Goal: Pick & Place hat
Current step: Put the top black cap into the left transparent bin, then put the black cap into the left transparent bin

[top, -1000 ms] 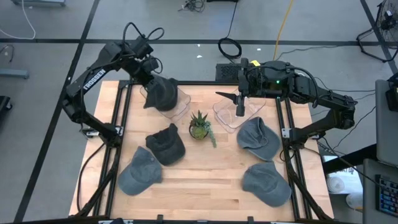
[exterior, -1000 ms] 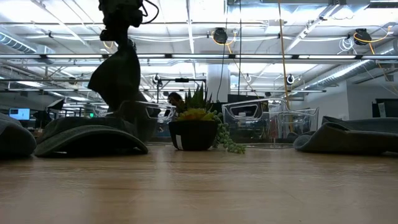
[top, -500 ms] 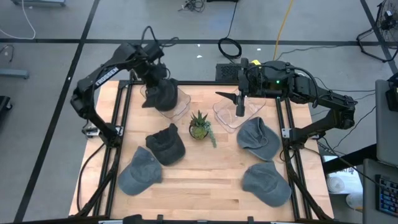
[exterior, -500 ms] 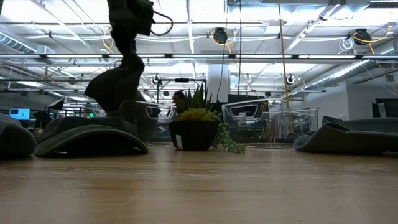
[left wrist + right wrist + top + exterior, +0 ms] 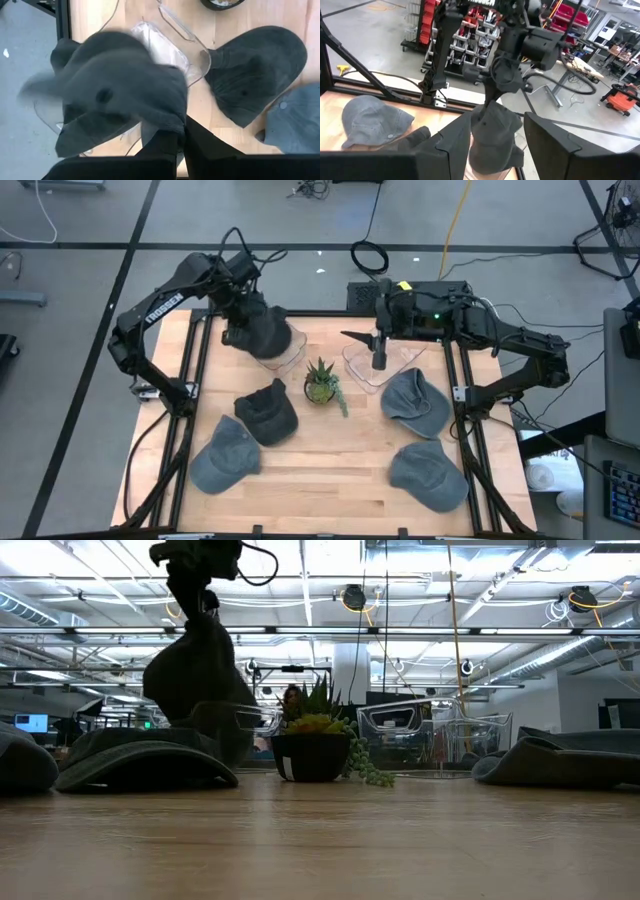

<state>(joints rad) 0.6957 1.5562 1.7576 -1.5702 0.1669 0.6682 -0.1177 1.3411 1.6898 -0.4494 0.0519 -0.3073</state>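
Placing step — left gripper [image 5: 243, 320] pinches a dark grey cap [image 5: 263, 333] dangling over the clear bin [image 5: 290, 350], next lower & release; right gripper [image 5: 377, 352] waits w/ jaws spread, empty.

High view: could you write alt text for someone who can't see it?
Seen from above, the left gripper holds a dark hat over a clear bin, while the right gripper hovers open above a second clear bin. Four hats and a small potted plant sit on the wooden table.
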